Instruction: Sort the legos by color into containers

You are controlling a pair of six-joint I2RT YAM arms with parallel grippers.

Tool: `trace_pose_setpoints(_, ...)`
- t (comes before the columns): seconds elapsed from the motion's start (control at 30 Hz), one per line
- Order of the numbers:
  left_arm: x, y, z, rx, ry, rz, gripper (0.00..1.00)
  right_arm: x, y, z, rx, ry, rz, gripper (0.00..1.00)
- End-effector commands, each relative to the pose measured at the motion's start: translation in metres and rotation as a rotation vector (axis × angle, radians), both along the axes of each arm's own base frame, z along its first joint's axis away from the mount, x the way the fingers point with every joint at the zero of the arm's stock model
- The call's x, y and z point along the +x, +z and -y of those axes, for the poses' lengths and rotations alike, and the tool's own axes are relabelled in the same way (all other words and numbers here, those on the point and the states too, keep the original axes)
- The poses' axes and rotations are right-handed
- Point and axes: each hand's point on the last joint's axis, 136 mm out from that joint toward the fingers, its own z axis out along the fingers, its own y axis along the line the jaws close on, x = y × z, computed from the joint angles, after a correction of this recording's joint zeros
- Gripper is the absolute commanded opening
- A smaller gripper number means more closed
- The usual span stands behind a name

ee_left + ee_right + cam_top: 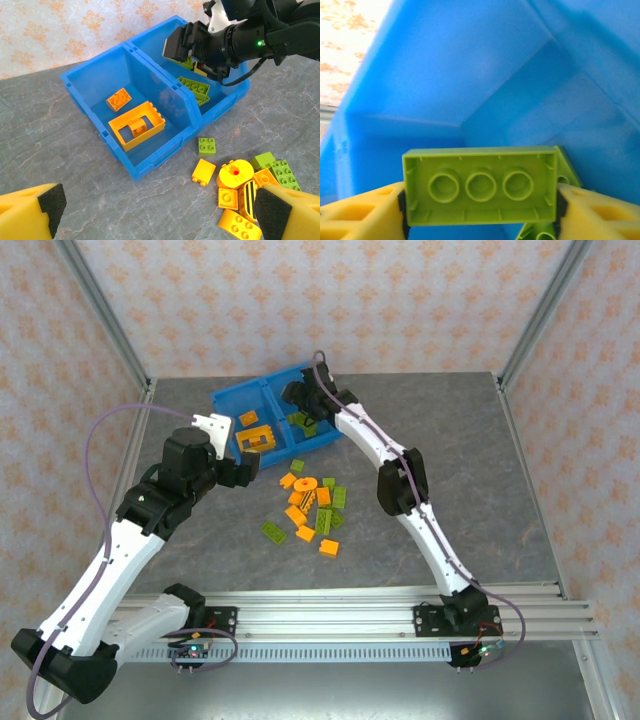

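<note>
Green brick, underside to the lens, spans the right gripper, both pads touching its ends, so gripped, low inside the blue bin, over the right compartment where other green bricks lie. Left compartment has the orange frame and one orange brick. Left gripper is wide apart, holding nothing, above the table near the bin's front, beside the loose pile.
</note>
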Motion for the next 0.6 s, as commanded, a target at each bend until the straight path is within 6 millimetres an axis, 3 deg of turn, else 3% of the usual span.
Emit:
trace_pose_setpoints(0.0,0.001,0.004,-0.003,0.013,0.003,0.025,1.00,0.002,0.061,-0.004,0.055,0.008,0.098,0.80)
trace_pose_setpoints(0.23,0.003,0.001,-0.003,0.018,0.005,0.015,1.00,-0.023,0.126,0.006,0.027,0.083,0.159,0.87)
trace_pose_setpoints(0.33,0.004,-0.002,-0.002,0.022,0.005,0.008,1.00,-0.048,0.151,0.017,-0.029,0.149,0.162,0.87)
trace_pose_setpoints(0.47,0.006,-0.007,-0.004,0.036,0.018,-0.007,1.00,-0.093,0.163,0.043,-0.113,0.226,0.165,0.89)
trace_pose_setpoints(0.57,0.011,-0.014,-0.001,0.027,0.025,-0.045,1.00,-0.131,0.173,0.070,-0.144,0.246,0.263,0.91)
